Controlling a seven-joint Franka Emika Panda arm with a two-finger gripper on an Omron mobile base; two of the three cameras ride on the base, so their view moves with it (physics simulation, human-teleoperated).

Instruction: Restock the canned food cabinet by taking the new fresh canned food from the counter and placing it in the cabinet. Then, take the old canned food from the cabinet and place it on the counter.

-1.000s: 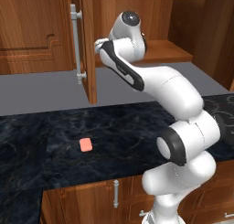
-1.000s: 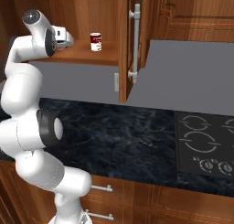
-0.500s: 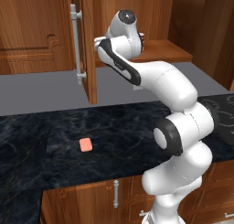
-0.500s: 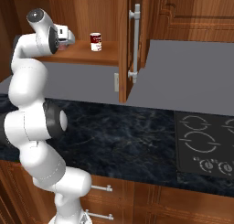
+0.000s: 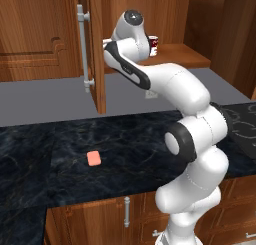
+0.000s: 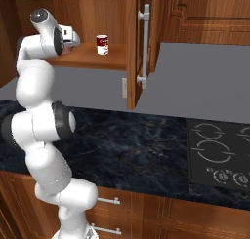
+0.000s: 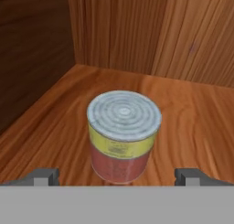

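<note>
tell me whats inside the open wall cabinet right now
On the cabinet shelf stand a dark red-and-white can and a yellowish-green and red can; the arm hides the latter from both base views.

Raised high from the base, white Franka arm with dark joints (image 6: 39, 126) bent forward, two-finger gripper (image 7: 118, 175) level with dark fingertips (image 7: 43, 175) spread wide.
</note>
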